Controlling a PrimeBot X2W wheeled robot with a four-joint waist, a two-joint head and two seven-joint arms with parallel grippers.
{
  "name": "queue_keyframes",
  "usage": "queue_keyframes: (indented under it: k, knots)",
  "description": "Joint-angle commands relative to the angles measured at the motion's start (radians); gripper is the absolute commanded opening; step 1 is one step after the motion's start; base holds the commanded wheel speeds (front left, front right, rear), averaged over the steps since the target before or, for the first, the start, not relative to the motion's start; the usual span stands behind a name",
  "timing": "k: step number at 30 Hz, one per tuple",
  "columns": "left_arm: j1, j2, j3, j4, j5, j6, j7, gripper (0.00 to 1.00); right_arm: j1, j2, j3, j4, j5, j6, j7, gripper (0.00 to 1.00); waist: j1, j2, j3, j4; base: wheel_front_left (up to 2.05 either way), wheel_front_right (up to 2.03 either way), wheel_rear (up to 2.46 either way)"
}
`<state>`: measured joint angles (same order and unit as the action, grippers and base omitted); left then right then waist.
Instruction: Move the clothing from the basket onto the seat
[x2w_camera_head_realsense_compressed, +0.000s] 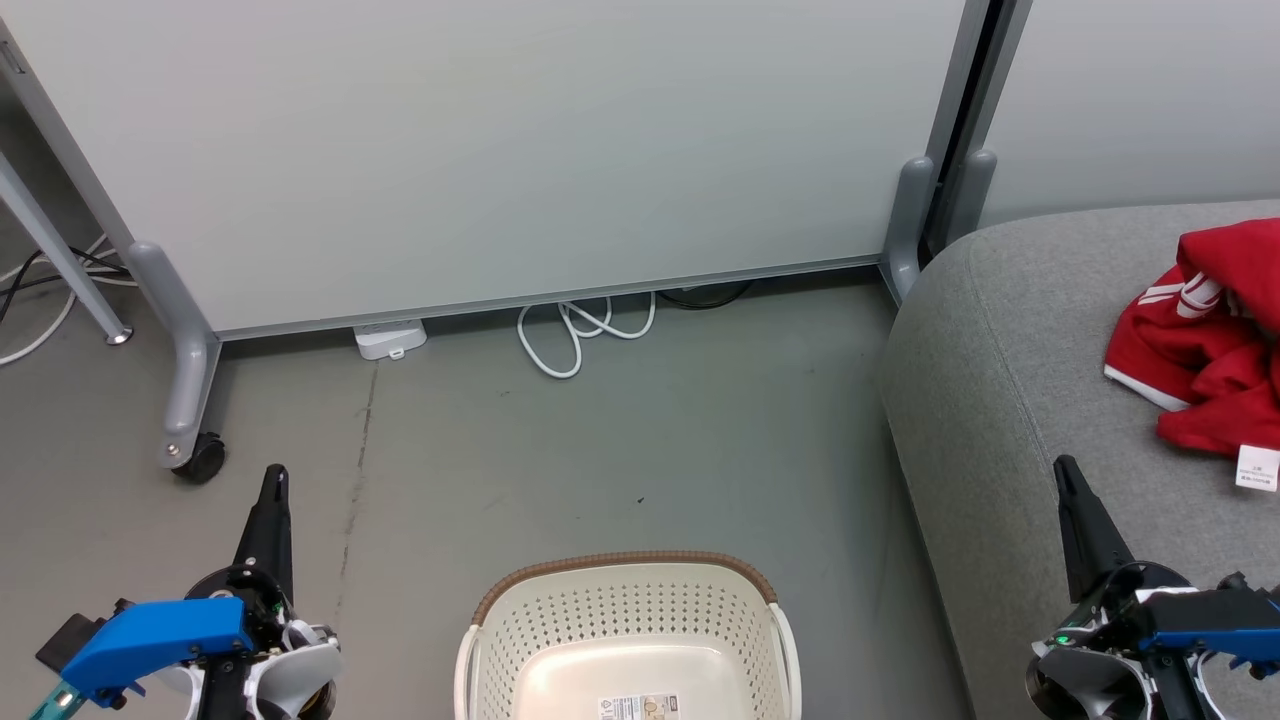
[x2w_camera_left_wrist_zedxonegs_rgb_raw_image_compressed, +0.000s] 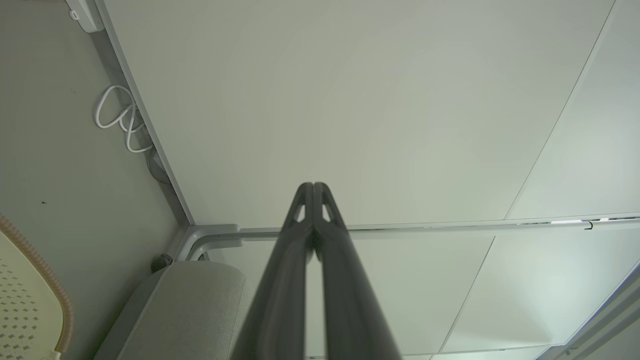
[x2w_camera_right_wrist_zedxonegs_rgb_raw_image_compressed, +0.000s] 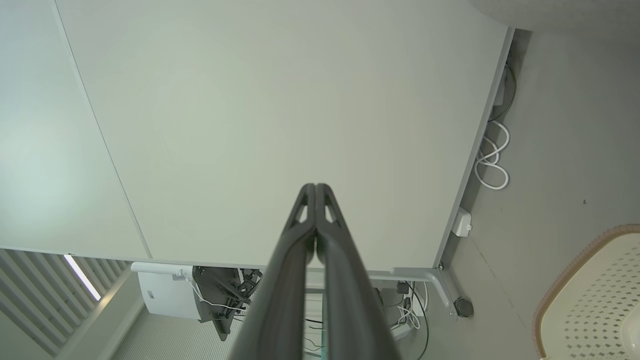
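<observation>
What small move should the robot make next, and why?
Probably none beyond holding both arms at rest: the clothing already lies on the seat, the visible part of the basket holds no garment, and the left gripper and right gripper have their jaws shut on nothing.

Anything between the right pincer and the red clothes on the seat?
Nothing: in the head view, bare seat separates right pincer from clothes.
</observation>
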<state>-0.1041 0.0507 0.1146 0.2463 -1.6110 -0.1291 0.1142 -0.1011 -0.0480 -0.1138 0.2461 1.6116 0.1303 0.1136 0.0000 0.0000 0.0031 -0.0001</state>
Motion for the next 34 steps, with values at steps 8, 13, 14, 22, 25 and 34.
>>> queue_keyframes:
  k: [8, 13, 14, 22, 25, 34]
  knots:
    - [-0.010, -0.001, 0.003, -0.004, -0.002, -0.003, 0.005, 0.00, -0.014, -0.004, -0.002, -0.003, 0.003, 0.001, 0.003, 0.00, 0.0000, 0.0000, 0.000, 0.000, 0.00, 0.00, 0.00]
    - [-0.010, -0.001, 0.003, -0.004, -0.002, -0.003, 0.004, 0.00, -0.013, -0.004, -0.002, -0.003, 0.003, 0.001, 0.003, 0.00, 0.0000, 0.0000, 0.000, 0.000, 0.00, 0.00, 0.00]
    - [-0.010, -0.001, 0.003, -0.004, -0.002, -0.003, 0.004, 0.00, -0.013, -0.004, -0.002, -0.003, 0.003, 0.001, 0.003, 0.00, 0.0000, 0.0000, 0.000, 0.000, 0.00, 0.00, 0.00]
    - [-0.010, -0.001, 0.003, -0.004, -0.003, -0.003, 0.004, 0.00, -0.013, -0.004, -0.002, -0.003, 0.003, 0.001, 0.003, 0.00, 0.0000, 0.0000, 0.000, 0.000, 0.00, 0.00, 0.00]
    - [-0.009, -0.001, 0.003, -0.004, -0.003, -0.003, 0.004, 0.00, -0.013, -0.004, -0.002, -0.003, 0.003, 0.001, 0.003, 0.00, 0.0000, 0.0000, 0.000, 0.000, 0.00, 0.00, 0.00]
    - [-0.009, -0.001, 0.002, -0.004, -0.003, -0.003, 0.004, 0.00, -0.013, -0.004, -0.002, -0.003, 0.003, 0.001, 0.003, 0.00, 0.0000, 0.0000, 0.000, 0.000, 0.00, 0.00, 0.00]
